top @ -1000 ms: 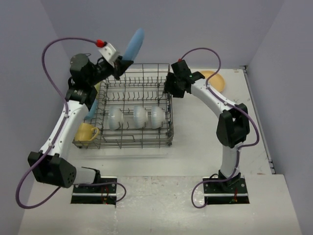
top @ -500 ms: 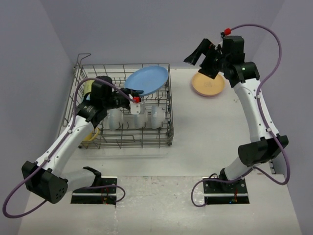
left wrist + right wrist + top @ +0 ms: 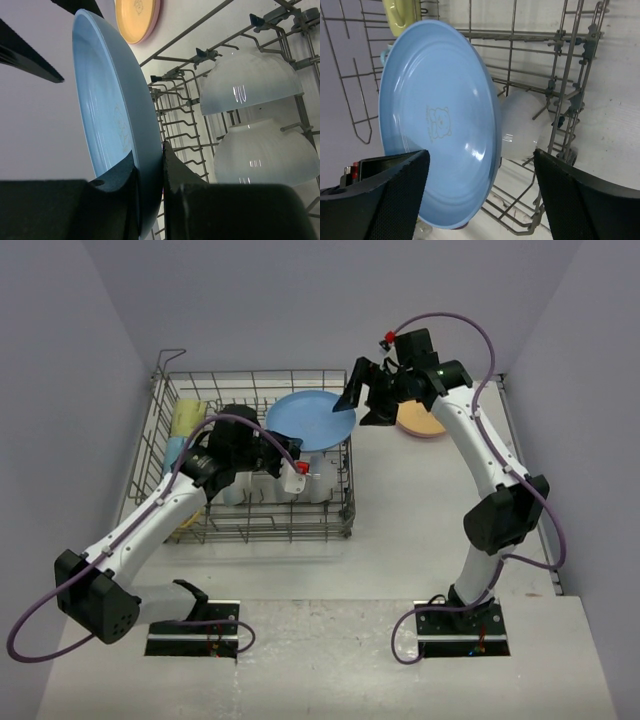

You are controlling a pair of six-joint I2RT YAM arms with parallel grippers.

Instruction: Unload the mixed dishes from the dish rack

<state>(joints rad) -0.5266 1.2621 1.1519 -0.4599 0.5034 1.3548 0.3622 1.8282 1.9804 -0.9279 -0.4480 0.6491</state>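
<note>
Blue plate (image 3: 312,420) (image 3: 115,125) (image 3: 437,130): held on edge and tilted above the far right corner of the dish rack (image 3: 250,532), its face toward the right wrist camera, a faint bear print at its centre.

Left jaws: closed on the plate's rim at about its 7 o'clock in the overhead view. The black fingers (image 3: 120,175) pinch the rim from both sides.

Right jaws: spread wide at the plate's 3 o'clock edge and holding nothing. The fingers (image 3: 395,190) stand either side of the plate in the wrist view. Whether they touch it cannot be told.

Rack contents: three white bowls (image 3: 250,80) stand on edge among the tines, just below the plate. A yellow-green mug (image 3: 188,418) and a light blue mug (image 3: 175,452) sit along the rack's 9 o'clock side.

Bench (image 3: 400,530): the rack rests on it to the left. An orange-yellow plate (image 3: 420,420) (image 3: 137,20) lies flat at 3 o'clock of the blue plate, outside the rack, with the edge of a pink plate (image 3: 157,14) showing beneath it.
</note>
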